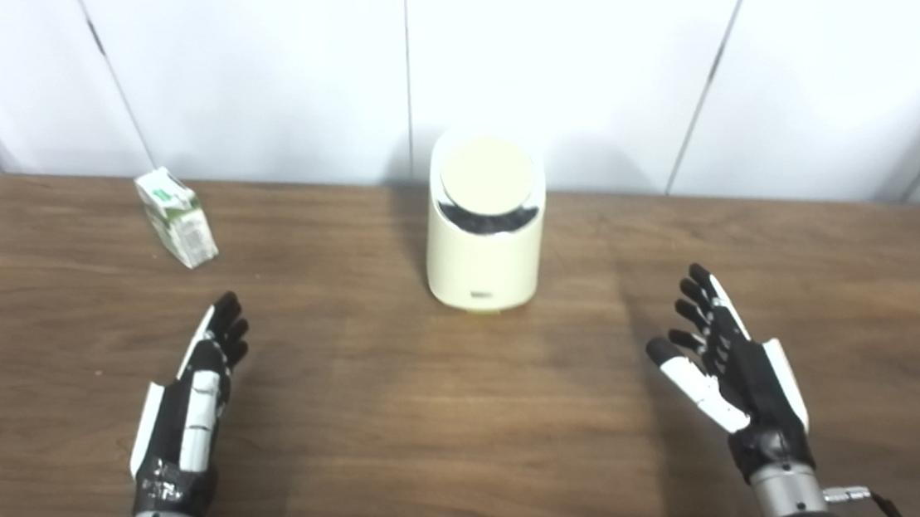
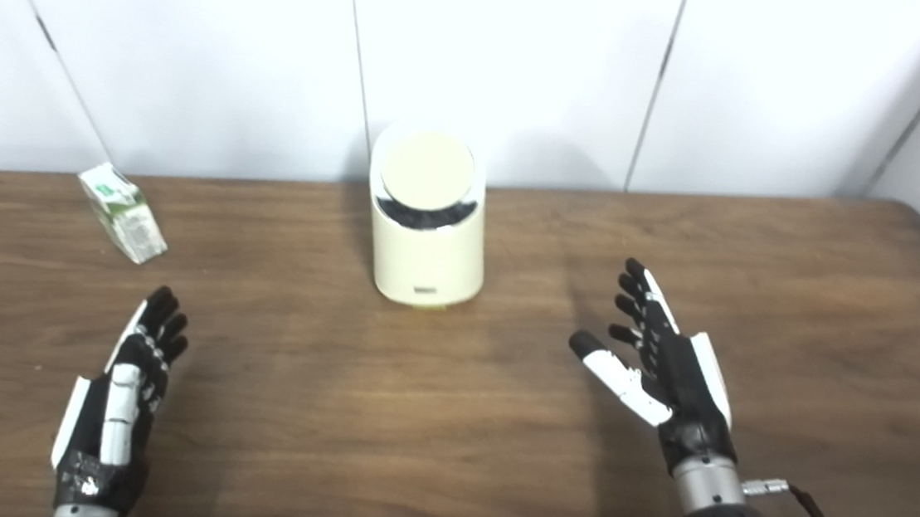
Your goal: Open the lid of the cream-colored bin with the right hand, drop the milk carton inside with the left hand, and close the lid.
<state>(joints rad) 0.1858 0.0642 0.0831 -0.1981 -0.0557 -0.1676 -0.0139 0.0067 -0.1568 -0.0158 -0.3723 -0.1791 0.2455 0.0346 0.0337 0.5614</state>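
The cream-colored bin (image 1: 482, 248) stands upright at the back middle of the table, its round lid (image 1: 486, 173) down, with a dark slit along the lid's front edge. A small green-and-white milk carton (image 1: 177, 217) lies on the table at the back left. My left hand (image 1: 193, 402) hovers low at the front left, open, fingers pointing toward the carton and well short of it. My right hand (image 1: 721, 365) is raised at the front right, open with fingers spread, palm facing the bin, clearly apart from it.
The brown wooden table (image 1: 445, 424) spans the view, its rounded far corners at left and right. White wall panels (image 1: 569, 60) rise directly behind the bin and the table's back edge.
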